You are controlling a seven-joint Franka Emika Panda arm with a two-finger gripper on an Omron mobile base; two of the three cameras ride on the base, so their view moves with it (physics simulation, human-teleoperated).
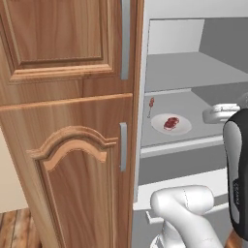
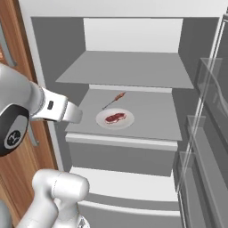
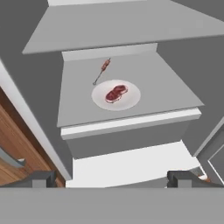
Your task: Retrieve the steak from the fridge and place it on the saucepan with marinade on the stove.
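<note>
Currently the fridge (image 2: 133,40) stands open; the steak (image 3: 116,93) lies on its plate (image 3: 129,101), ungrasped. Pincer (image 3: 111,178) released, well short. Reach-in and descent onto the steak needed.

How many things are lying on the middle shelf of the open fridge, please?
3: a white plate near the shelf's front, the steak on it, and a thin red-tipped stick just behind the plate. Nothing else visible there.

White plate (image 2: 114,119), red-tipped stick (image 2: 114,100), wooden cabinet (image 1: 68,145)

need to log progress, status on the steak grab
Gripper open, empty, short of the fridge shelf. Steak on white plate. Red-tipped stick behind, path clear.
</note>
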